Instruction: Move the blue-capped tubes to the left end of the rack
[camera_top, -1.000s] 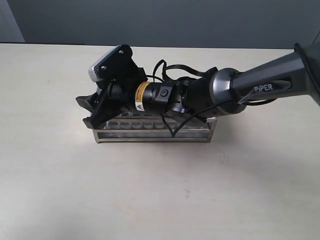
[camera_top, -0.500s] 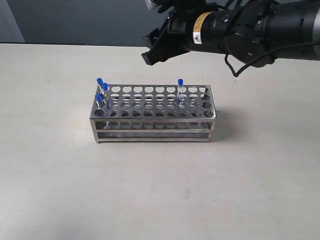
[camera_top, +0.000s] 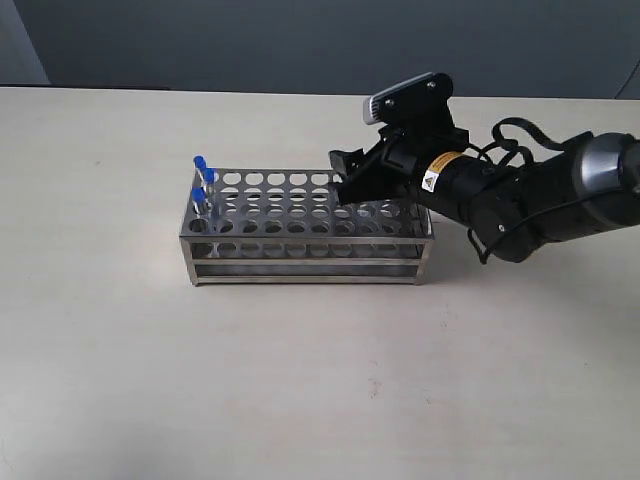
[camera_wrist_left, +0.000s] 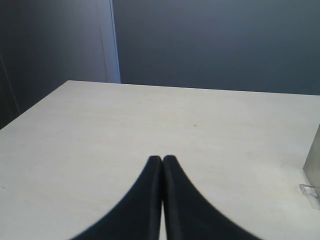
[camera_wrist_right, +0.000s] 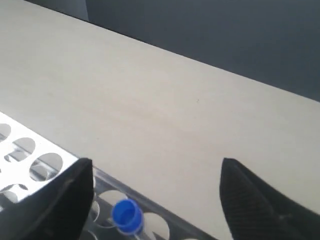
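The shiny steel rack (camera_top: 300, 268) stands mid-table. Three blue-capped tubes (camera_top: 204, 178) stand in holes at its left end. The fourth blue-capped tube (camera_wrist_right: 126, 215) stands in a hole near the rack's back edge towards the right end. In the exterior view my right gripper (camera_top: 343, 180) hides it. In the right wrist view this gripper (camera_wrist_right: 156, 167) is open, its fingers either side of the blue cap and apart from it, above the rack's top plate (camera_wrist_right: 40, 142). My left gripper (camera_wrist_left: 162, 159) is shut on nothing above bare table and does not show in the exterior view.
The tan table (camera_top: 300, 380) extends all round the rack, with a dark wall behind. A grey metal edge (camera_wrist_left: 312, 170) shows at the side of the left wrist view. The right arm (camera_top: 540, 200) reaches in from the right.
The right arm left the rack's left end, rose behind the rack, then came down with open fingers around the lone tube towards the right end.
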